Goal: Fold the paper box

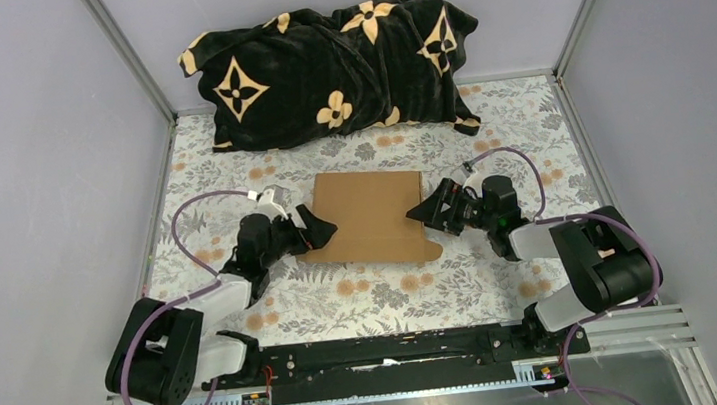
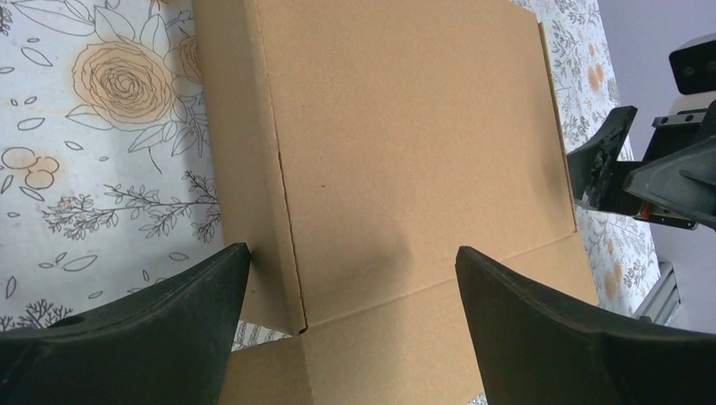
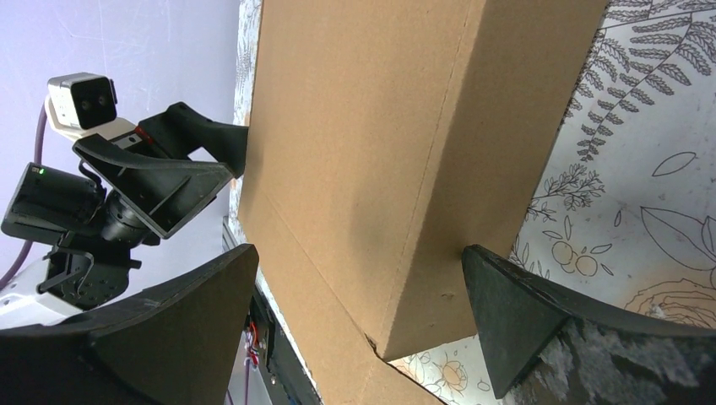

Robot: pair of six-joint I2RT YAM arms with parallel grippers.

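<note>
- Grey-walled cell; table [image 1: 385, 300] covered in a pale floral print, two arms mounted at its near edge.
- Against the back wall: one black cushion [image 1: 331, 70] with tan flower motifs, lying well apart from the work area.
- Containers: one only, the paper box [image 1: 372, 213], plain brown corrugated card. It lies flat and low mid-table, top panel up. Its inside is not visible.
- The right wrist view shows a shallow side wall folded down along one edge. A flap runs along the near side, with a rounded tab sticking out at the near right corner.
- Count: one box, one cushion, two grippers.
- Left gripper [image 1: 320, 229]: jaws spread wide, at the box's left edge toward the near corner. Its wrist view shows the box's left edge lying between the two fingers. I cannot tell whether the fingers touch the card.
- Right gripper [image 1: 418, 212]: jaws spread wide too, at the box's right edge, straddling the side wall in its own view. Nothing is clamped.
- The box sits directly between the two grippers, which face each other across it.
</note>
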